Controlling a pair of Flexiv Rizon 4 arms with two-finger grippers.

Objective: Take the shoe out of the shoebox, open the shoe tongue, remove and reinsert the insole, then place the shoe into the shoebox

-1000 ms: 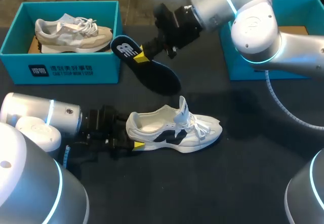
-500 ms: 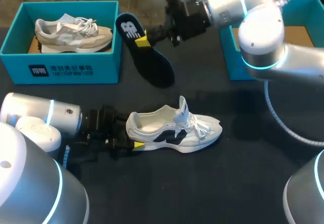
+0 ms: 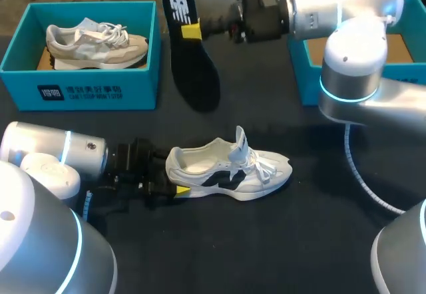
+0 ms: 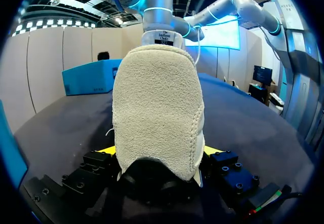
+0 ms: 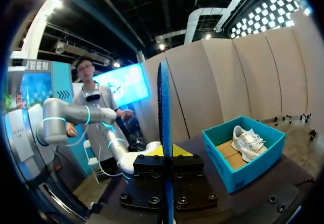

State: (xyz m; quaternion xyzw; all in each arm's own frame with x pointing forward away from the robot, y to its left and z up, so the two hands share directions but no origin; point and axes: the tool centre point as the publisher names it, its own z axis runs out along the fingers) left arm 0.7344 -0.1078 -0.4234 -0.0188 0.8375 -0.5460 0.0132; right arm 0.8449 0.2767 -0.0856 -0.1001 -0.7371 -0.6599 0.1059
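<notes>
Shoe (image 3: 226, 171): upright on its sole on the bench (image 3: 299, 234), between the two boxes and nearer the robot, toe pointing right.
Tongue (image 3: 239, 141): pulled up, leaving the mouth wide and the pale inside bare.
Left hand (image 3: 170, 181): closed on the shoe's heel from both sides, yellow tips flanking it in the left wrist view; probably bracing the shoe so it cannot slide.
Insole (image 3: 193, 68): dark, hanging toe-down in the air behind the shoe, beside the left shoebox (image 3: 80, 91).
Right hand (image 3: 192, 30): pinched nearly shut on the insole close to its heel end; seen edge-on between the fingers in the right wrist view.
Second shoe (image 3: 93, 41): lying in the left shoebox, untouched.
Right shoebox (image 3: 305, 74): seemingly empty, the likely home for the shoe.
Stage: removal looks done, reinsertion not yet begun.
Next need: insole tipped toe-first toward the open mouth.
</notes>
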